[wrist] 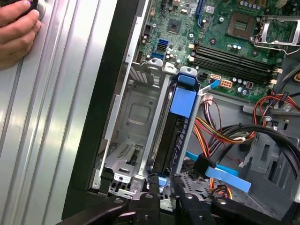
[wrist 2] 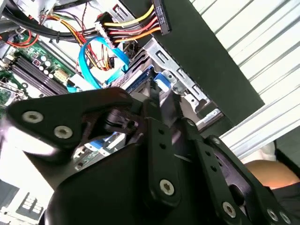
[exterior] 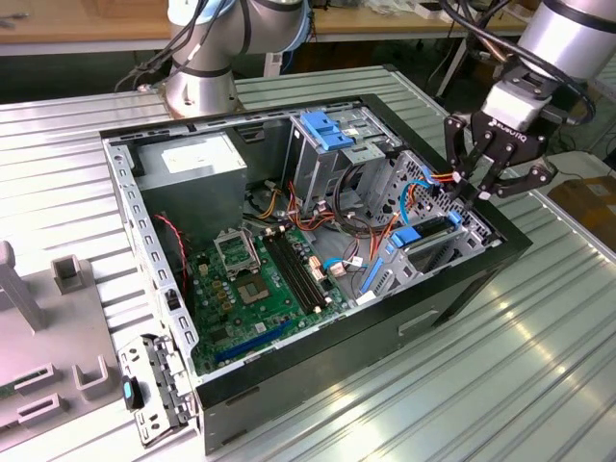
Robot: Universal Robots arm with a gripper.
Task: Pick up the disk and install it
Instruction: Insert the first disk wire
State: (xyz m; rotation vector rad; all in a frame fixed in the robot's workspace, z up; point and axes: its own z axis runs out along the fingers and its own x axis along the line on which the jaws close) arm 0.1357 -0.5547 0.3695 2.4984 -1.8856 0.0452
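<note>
Disk (wrist: 172, 131) on edge in the drive cage (wrist: 131, 112)
Dark grey and framed by bright blue rails, it stood in a slot inside the computer case (wrist: 96, 140); the claw (wrist: 164, 182) was just above its end.

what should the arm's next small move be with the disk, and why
Probably a gentle push of the disk deeper into the drive cage, straight along its walls. In the first wrist view the disk stands on edge between those walls with the end effector at one end; full seating can't be confirmed.
</note>
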